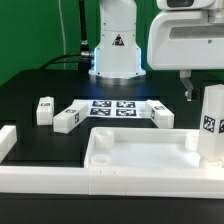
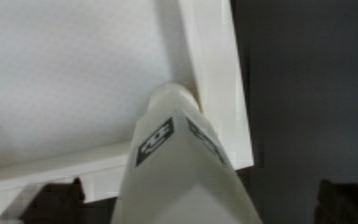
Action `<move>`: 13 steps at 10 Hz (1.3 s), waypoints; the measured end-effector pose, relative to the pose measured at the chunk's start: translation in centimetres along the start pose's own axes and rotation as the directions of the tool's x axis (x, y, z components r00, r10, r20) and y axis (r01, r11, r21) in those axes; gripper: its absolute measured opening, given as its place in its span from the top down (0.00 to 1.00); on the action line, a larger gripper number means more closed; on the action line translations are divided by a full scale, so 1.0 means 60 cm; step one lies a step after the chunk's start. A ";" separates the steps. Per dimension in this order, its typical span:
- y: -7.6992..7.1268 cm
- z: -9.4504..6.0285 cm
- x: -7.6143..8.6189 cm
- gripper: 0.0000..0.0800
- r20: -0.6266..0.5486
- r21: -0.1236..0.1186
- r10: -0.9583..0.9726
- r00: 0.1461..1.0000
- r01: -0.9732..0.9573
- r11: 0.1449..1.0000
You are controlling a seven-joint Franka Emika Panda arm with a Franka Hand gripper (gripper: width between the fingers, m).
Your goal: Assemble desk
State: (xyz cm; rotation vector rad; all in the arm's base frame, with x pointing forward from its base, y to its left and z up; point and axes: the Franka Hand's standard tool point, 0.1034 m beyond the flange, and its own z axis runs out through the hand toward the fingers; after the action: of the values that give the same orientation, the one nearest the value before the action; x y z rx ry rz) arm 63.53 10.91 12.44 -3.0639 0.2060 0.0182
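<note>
1. While the gripper (image 2: 202, 197) hangs over the exterior view's right side of the scene, its two dark fingertips (image 2: 60, 196) stand wide on either side of the upright leg (image 2: 176, 150). The wrist view shows a gap on each side, so the jaws are spread apart and grip nothing.
2. The upright leg (image 1: 210, 125) stands on end at the corner of the tabletop (image 1: 140, 158) at the exterior view's right. It is a white block with black-and-white square markers on its faces.
3. In the wrist view the leg sits just inside the spot where two raised rims of the tabletop (image 2: 69, 80) meet. Whether it is fastened there cannot be told.
4. The tabletop is a white tray-like piece lying flat on the black table (image 1: 30, 90), near the front of the exterior view, beside the white border rail (image 1: 40, 180).
5. Three more legs lie loose on the table behind the tabletop:
   - the far-left leg (image 1: 43, 110), well apart from the tabletop;
   - the second leg (image 1: 67, 118), just beside the far-left one;
   - the third leg (image 1: 162, 115), toward the exterior view's right.
6. The marker board (image 1: 112, 108) lies flat between the second leg and the third leg, in front of the robot base (image 1: 113, 50).
</note>
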 end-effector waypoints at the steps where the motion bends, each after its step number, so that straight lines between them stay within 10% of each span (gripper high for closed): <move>1: -0.002 0.000 0.000 0.19 -0.002 -0.006 -0.075 0.997 0.075 0.997; 6: 0.001 -0.001 0.002 0.19 -0.002 -0.013 -0.411 0.911 0.411 0.911; 8: 0.000 0.000 0.002 0.33 -0.002 -0.013 -0.411 0.912 0.411 0.912; 9: 0.001 -0.001 0.002 0.57 -0.002 -0.014 -0.411 0.912 0.411 0.912; 13: 0.005 -0.001 0.004 0.63 -0.003 -0.015 -0.390 0.921 0.390 0.921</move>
State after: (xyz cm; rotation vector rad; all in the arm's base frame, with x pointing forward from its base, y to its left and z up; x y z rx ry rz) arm 63.70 10.58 12.48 -3.0569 -0.4089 -0.0116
